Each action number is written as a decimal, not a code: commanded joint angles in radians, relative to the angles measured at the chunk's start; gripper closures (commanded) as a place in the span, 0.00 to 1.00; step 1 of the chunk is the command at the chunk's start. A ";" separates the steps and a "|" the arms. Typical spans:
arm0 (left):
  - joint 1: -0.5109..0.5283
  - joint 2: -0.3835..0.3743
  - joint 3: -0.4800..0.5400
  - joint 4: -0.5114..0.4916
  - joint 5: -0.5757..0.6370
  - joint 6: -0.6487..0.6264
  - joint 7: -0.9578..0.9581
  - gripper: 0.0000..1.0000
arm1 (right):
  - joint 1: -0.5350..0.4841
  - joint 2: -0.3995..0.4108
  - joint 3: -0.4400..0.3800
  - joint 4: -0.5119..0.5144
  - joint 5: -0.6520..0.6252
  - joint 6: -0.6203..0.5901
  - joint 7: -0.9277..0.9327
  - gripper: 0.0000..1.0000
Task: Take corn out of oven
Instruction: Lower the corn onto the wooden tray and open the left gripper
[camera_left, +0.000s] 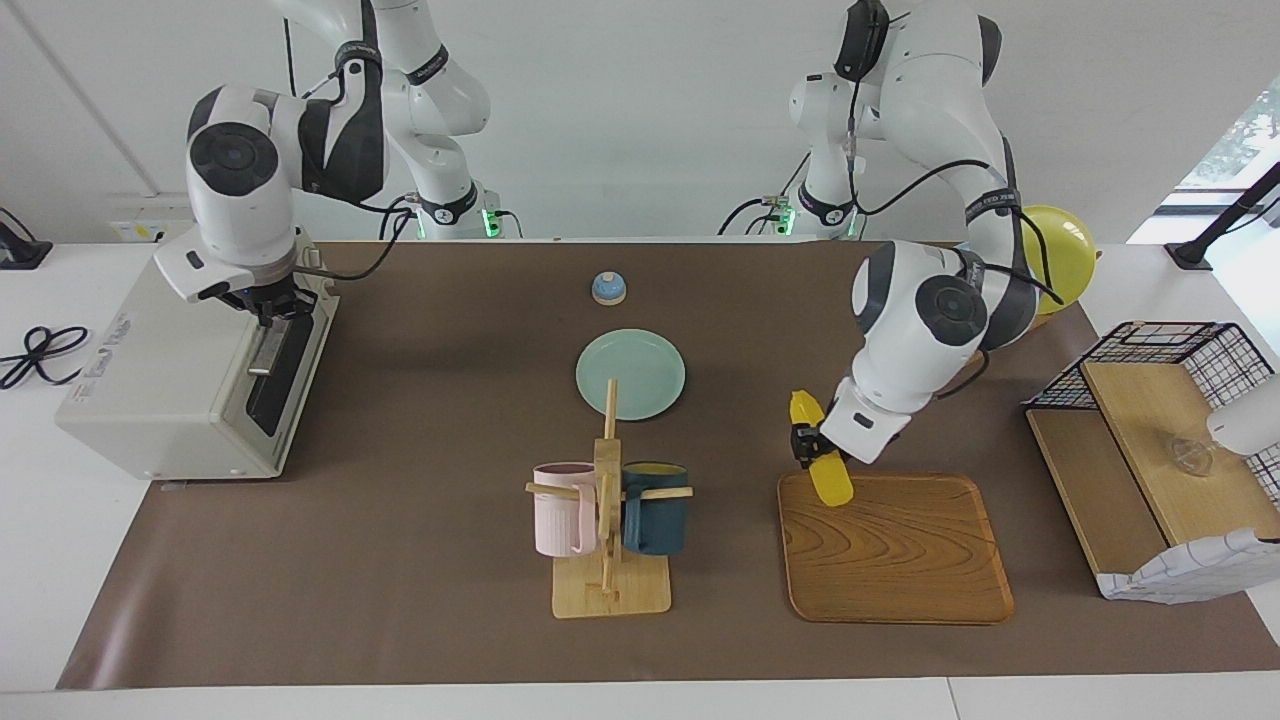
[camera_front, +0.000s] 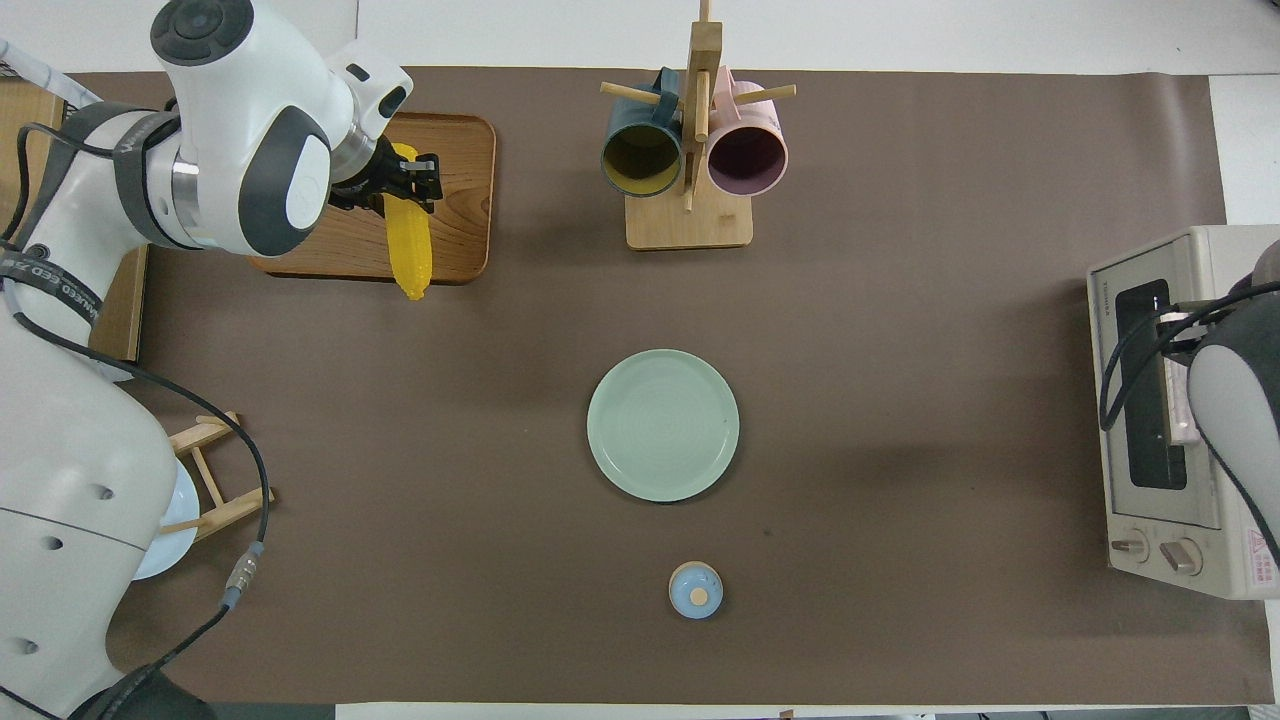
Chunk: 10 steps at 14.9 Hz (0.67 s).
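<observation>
Both arms are showing glossy white shells, rounded and bulbous, broken by dark grey bands at the joints. Round dark caps are sitting on the wrist housings. Black cables are looping loosely along each arm, strapped on by black bands carrying small white lettering. Green lights are glowing at both bases. Each arm is ending in a small black pincer under a white block.

A plain white wall (camera_left: 640, 110) backs the brown-matted table (camera_left: 400, 560) (window (camera_left: 1235, 135) at one corner).
</observation>
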 joint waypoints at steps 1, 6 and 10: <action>0.034 0.121 -0.006 0.178 0.025 -0.031 0.040 1.00 | 0.007 0.021 0.015 0.096 0.126 -0.072 -0.022 0.76; 0.037 0.233 0.006 0.289 0.040 -0.010 0.040 1.00 | 0.007 0.022 0.015 0.129 0.210 -0.084 -0.008 0.00; 0.034 0.255 0.020 0.298 0.042 0.021 0.040 1.00 | 0.019 0.019 0.016 0.150 0.208 -0.078 0.018 0.00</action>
